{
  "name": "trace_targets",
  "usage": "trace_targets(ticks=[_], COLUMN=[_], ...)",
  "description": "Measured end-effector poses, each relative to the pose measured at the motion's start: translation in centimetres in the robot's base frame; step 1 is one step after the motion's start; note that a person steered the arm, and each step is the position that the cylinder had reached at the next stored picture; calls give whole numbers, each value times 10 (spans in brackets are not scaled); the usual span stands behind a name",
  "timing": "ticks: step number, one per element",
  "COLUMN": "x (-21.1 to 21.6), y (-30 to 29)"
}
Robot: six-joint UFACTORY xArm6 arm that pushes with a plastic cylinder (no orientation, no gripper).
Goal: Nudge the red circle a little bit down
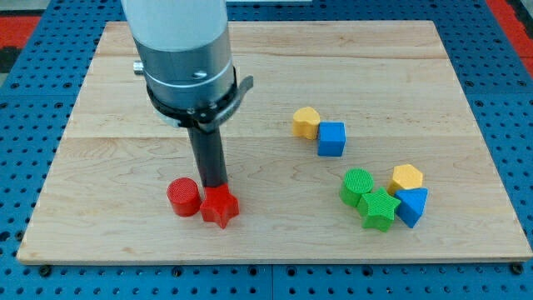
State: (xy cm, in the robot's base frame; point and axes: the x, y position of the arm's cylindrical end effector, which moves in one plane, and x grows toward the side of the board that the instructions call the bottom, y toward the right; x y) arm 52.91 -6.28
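The red circle [183, 197] lies near the board's lower edge, left of centre. A red star [219, 206] touches its right side. My tip [213, 187] stands just above the red star and right of the red circle's top, close to both. The dark rod rises from it to the arm's grey body at the view's top.
A yellow heart [306, 122] and a blue cube [331, 138] sit right of centre. Lower right is a cluster: green circle [358, 186], green star [379, 208], yellow hexagon [405, 178], blue triangle [412, 206]. The wooden board [108, 142] ends close below the red blocks.
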Motion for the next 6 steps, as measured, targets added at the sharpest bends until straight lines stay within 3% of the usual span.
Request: trace_targets(ticks=[1,2,3,6], x=[-17,-38,-15,-19], y=[4,-37,-55,-54])
